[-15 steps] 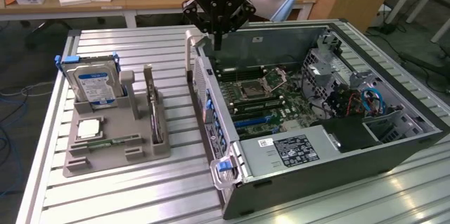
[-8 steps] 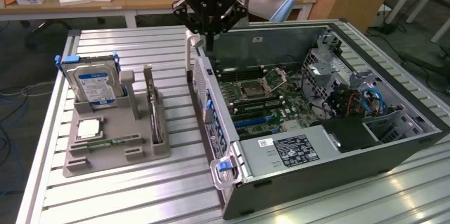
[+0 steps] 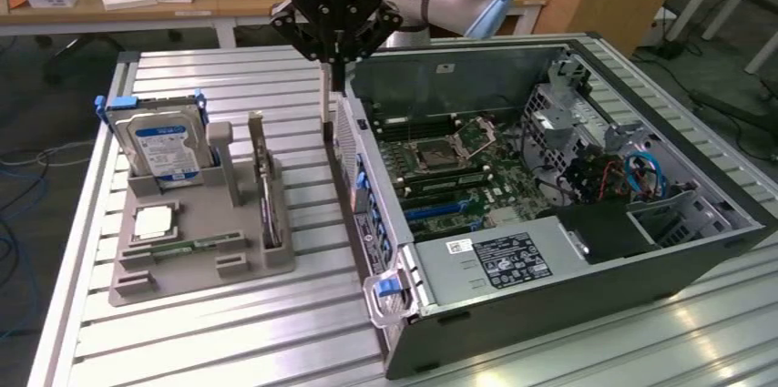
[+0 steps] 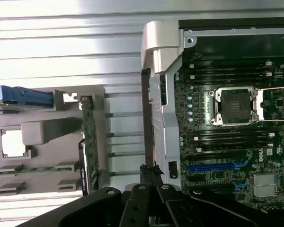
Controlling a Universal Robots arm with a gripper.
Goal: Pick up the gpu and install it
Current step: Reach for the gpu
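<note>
**GPU still parked in the tray, gripper shut up top**

In the exterior view the gripper point(image 3: 331, 59) hangs at 12 o'clock, above the gap between the gray tray point(image 3: 182, 278) and the open computer case point(image 3: 584, 269). Its jaws are pinched fully together. A thin pale strip point(image 3: 326, 96) runs straight down from under them toward the case's back corner, and I honestly can't tell what it is or whether it's being gripped.

The gpu point(image 3: 268, 200) isn't picked up yet. It stands on its long edge in the tray, at 3 o'clock of the hard drive point(image 3: 164, 146), with the bracket end toward 12 o'clock. It's well apart from the gripper, roughly at its 7 o'clock. A memory stick point(image 3: 189, 246) stands on its long edge at 6 o'clock of the drive.

The case sits at 3 o'clock of the tray, motherboard point(image 3: 450, 168) facing up. The wrist view has the gripper point(image 4: 151, 171) over the table beside the case, with the gpu point(image 4: 88, 142) in its tray slot.
</note>
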